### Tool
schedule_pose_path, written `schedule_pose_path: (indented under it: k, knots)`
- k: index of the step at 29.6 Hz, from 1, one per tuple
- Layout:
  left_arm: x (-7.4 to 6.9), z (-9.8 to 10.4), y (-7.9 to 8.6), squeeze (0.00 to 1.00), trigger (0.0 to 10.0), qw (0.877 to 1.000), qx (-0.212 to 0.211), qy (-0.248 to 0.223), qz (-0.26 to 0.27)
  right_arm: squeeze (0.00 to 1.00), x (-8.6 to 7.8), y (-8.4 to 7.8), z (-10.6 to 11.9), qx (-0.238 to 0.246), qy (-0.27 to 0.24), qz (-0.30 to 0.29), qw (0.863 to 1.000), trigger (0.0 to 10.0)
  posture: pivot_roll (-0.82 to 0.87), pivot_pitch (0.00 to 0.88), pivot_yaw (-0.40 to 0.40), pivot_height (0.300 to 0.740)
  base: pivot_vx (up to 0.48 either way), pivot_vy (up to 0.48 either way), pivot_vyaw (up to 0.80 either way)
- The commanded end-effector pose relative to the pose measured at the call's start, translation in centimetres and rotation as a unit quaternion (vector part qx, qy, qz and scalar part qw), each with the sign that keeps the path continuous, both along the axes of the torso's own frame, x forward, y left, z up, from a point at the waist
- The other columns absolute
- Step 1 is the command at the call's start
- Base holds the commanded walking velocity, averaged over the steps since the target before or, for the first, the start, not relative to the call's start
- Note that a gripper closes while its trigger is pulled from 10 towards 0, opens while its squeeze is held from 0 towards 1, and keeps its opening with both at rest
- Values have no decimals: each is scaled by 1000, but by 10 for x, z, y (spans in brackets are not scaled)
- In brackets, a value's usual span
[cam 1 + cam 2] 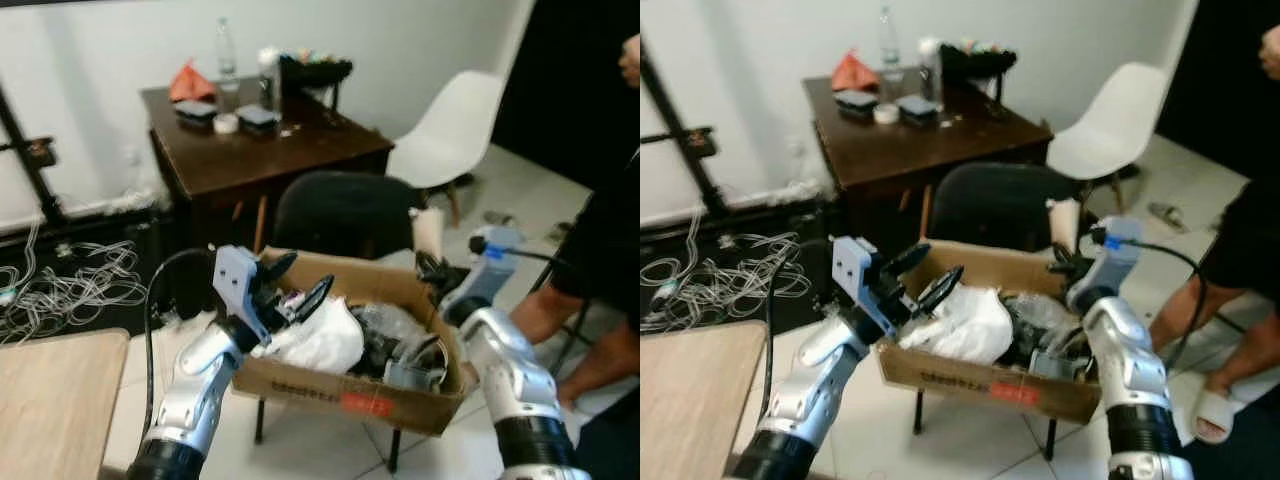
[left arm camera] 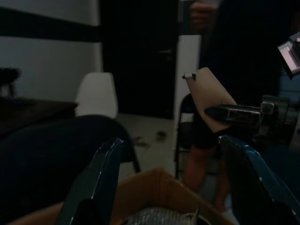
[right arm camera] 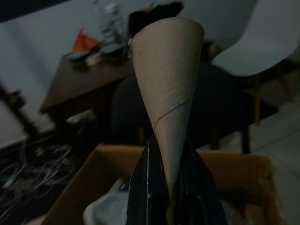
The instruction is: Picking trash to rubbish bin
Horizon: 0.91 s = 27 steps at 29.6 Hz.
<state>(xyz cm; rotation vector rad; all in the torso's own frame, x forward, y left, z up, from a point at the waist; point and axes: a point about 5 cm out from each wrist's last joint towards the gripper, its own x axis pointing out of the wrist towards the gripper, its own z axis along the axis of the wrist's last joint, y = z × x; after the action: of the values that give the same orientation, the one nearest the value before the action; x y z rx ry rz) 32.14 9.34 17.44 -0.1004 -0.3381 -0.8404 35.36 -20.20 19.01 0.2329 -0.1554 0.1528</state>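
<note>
Behind the cardboard box (image 1: 345, 385) stand black chair (image 1: 340, 212) and desk (image 1: 262, 150).

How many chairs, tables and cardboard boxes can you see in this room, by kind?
Chairs: 3, white chair and two black chairs
Tables: 2, dark wooden table and light wooden table
Cardboard boxes: 1, trash-filled cardboard box
Total: 6

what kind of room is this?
Probably a home room used as a workspace: dark wooden table cluttered with bottles, white chair, loose cables on the tiled floor, cardboard box of trash.
</note>
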Motion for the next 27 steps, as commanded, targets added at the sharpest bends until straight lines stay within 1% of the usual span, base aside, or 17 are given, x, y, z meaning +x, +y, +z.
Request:
schedule_pose_path:
  k: [1, 2, 4, 5, 6, 9, 10, 11, 12, 13, 14, 16, 17, 22, 25, 26, 27]
  knots:
    - [-2, -7, -1, 0, 10000, 1000, 17, 4, -1, 0, -3, -7, -4, -8, 2, -16, 1000, 10000, -245, 108, 44, 740, 398, 0, 0]
    - [-3, -8, -1, 0, 10000, 1000, 22, 4, -1, 0, -3, -11, -3, -11, 1, -21, 1000, 10000, -245, 108, 44, 740, 398, 0, 0]
    - [-3, -8, -1, 0, 10000, 1000, 22, 4, -1, 0, -3, -11, -3, -11, 1, -21, 1000, 10000, -245, 108, 44, 740, 398, 0, 0]
    - [-3, -10, -1, 0, 10000, 1000, 30, 3, 1, 0, -4, -15, -2, -15, 1, -28, 1000, 10000, -245, 110, 43, 740, 356, 0, 0]
    - [-1, -19, 3, 0, 10000, 998, 64, 2, 24, 0, -4, -30, -2, -31, 8, -50, 998, 10000, -247, 115, 40, 740, 0, 0, 0]
    - [1, -29, 9, 0, 10000, 994, 101, 0, 49, 0, -6, -45, -4, -58, 23, -73, 995, 10000, -248, 121, 37, 740, 0, 0, 0]
    - [1, -29, 9, 0, 10000, 994, 101, 0, 49, 0, -6, -45, -4, -58, 23, -73, 995, 10000, -248, 121, 37, 740, 0, 0, 0]
    - [1, -33, 14, 0, 10000, 991, 118, 3, 59, 0, -7, -54, -9, -92, 43, -86, 991, 10000, -248, 125, 36, 740, 0, 0, 0]
    - [1, -33, 14, 0, 10000, 991, 118, 3, 59, 0, -7, -54, -9, -92, 43, -86, 991, 10000, -248, 125, 36, 740, 0, 0, 0]
    - [2, -37, 19, 0, 10000, 989, 131, 6, 70, 0, -9, -62, -15, -120, 63, -97, 986, 10000, -247, 126, 35, 740, 0, 0, 0]
    - [2, -37, 19, 0, 10000, 989, 131, 6, 70, 0, -9, -62, -15, -120, 63, -97, 986, 10000, -247, 126, 35, 740, 0, 0, 0]
    - [1, -44, 29, 0, 10000, 982, 164, 7, 91, 0, -12, -75, -26, -153, 103, -115, 976, 10000, -246, 136, 35, 740, 0, 0, 0]
    - [0, -47, 32, 0, 10000, 980, 176, 7, 96, 0, -12, -76, -30, -163, 113, -116, 973, 10000, -245, 138, 37, 740, 0, 0, 0]
    - [-2, -53, 35, 0, 10000, 976, 194, 8, 97, 0, -12, -73, -38, -181, 129, -103, 970, 10000, -246, 143, 40, 740, 0, 0, 0]
    - [-4, -60, 36, 0, 10000, 973, 214, 7, 88, 0, -6, -52, -53, -191, 149, -55, 969, 10000, -243, 148, 45, 740, 0, 0, 0]
    - [-4, -60, 36, 0, 10000, 973, 214, 7, 88, 0, -6, -52, -53, -191, 149, -55, 969, 10000, -243, 148, 45, 740, 0, 0, 0]
    - [-5, -61, 37, 0, 10000, 973, 216, 7, 85, 0, -5, -44, -62, -197, 161, -41, 966, 10000, -241, 150, 48, 740, 0, 0, 0]
